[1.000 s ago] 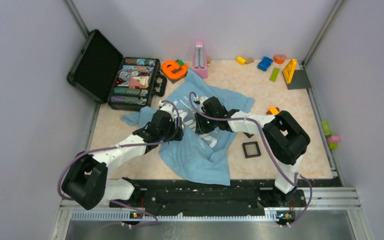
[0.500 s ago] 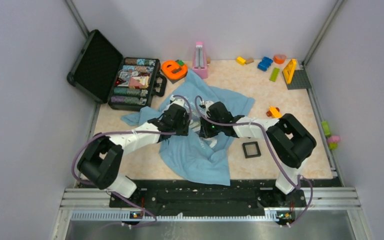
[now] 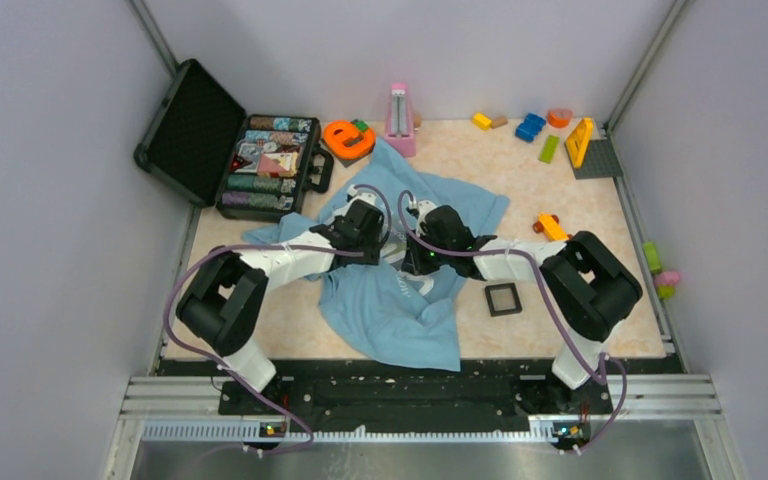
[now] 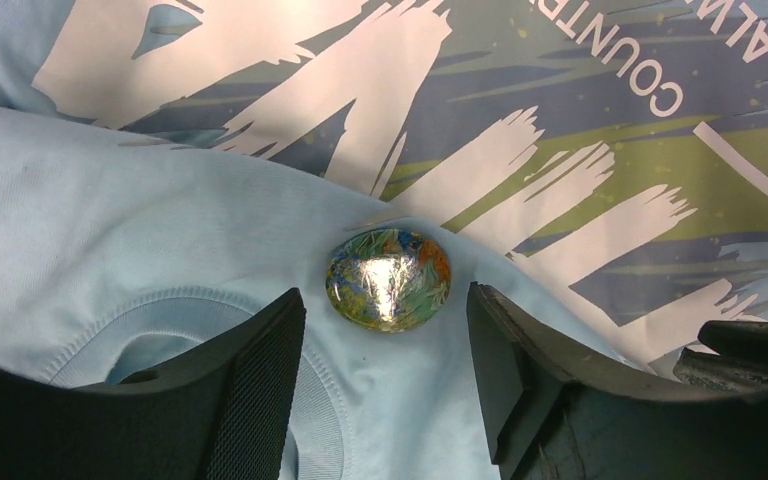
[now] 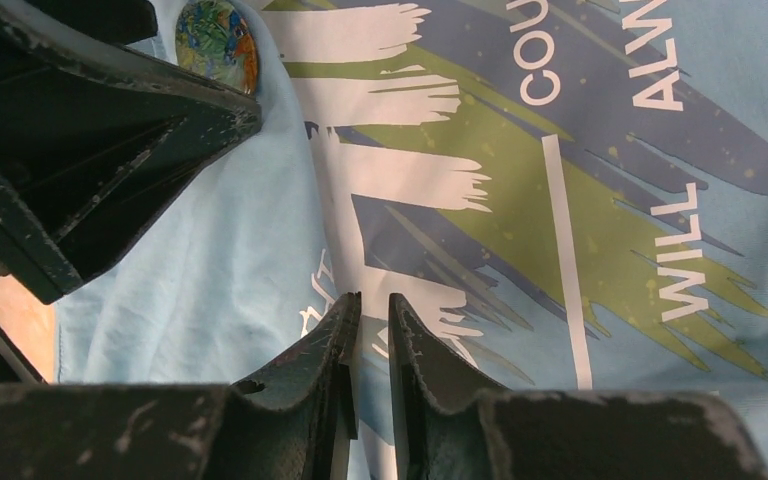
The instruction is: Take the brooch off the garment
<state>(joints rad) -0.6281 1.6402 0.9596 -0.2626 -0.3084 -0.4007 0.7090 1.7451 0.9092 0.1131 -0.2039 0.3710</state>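
The light blue T-shirt [image 3: 400, 320] lies crumpled mid-table, its white and green print up. The brooch [image 4: 388, 279], a small round glossy teal-green pin with orange flecks, sits on the shirt [image 4: 110, 200] near the collar seam. My left gripper [image 4: 385, 300] is open, one finger each side, the brooch just beyond the tips, untouched. My right gripper [image 5: 368, 305] is closed to a narrow slit on the shirt fabric [image 5: 240, 240], right beside the left gripper's fingers [image 5: 110, 130]. The brooch also shows in the right wrist view [image 5: 218, 42]. In the top view both grippers [image 3: 388, 240] [image 3: 412, 250] hide it.
An open black case of chips [image 3: 265, 165] stands at the back left. An orange letter [image 3: 348, 138] and a pink metronome [image 3: 399, 120] stand behind the shirt. A small black square box [image 3: 503, 298] lies right of it. Toy blocks [image 3: 530, 127] lie at the back right.
My left arm has reached farther over the shirt, up and right, until its gripper sits near the right gripper. The right gripper has shifted slightly right and stays on the shirt.
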